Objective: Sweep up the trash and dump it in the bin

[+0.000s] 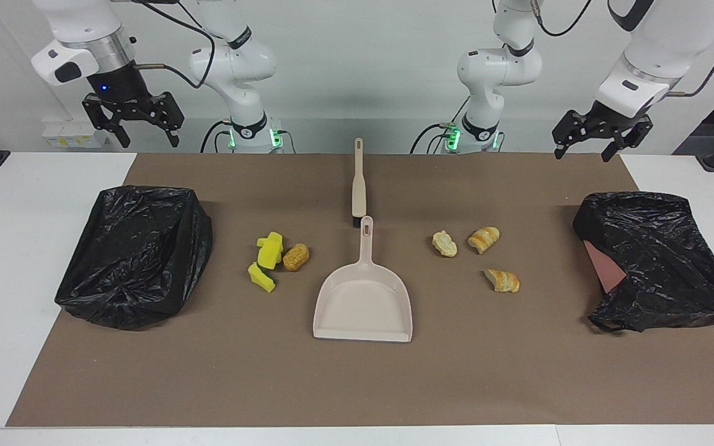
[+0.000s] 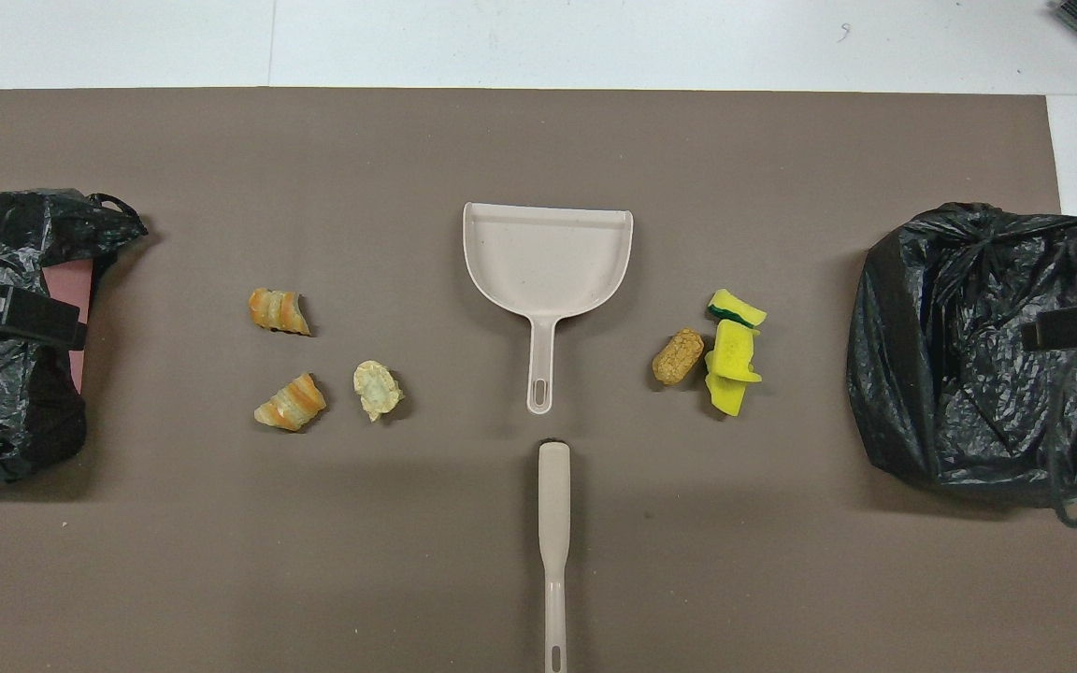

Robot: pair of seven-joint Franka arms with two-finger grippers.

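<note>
Both claws, left claw (image 1: pixel 594 137) and right claw (image 1: pixel 133 119), hang wide and empty above the bench (image 1: pixel 10 260), with scraps (image 1: pixel 295 256) beside the dustpan (image 1: pixel 363 303).

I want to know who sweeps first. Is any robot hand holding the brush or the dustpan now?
No. Both pincers, left and right, hang open and empty in the air. The brush and dustpan lie untouched on the mat.
</note>
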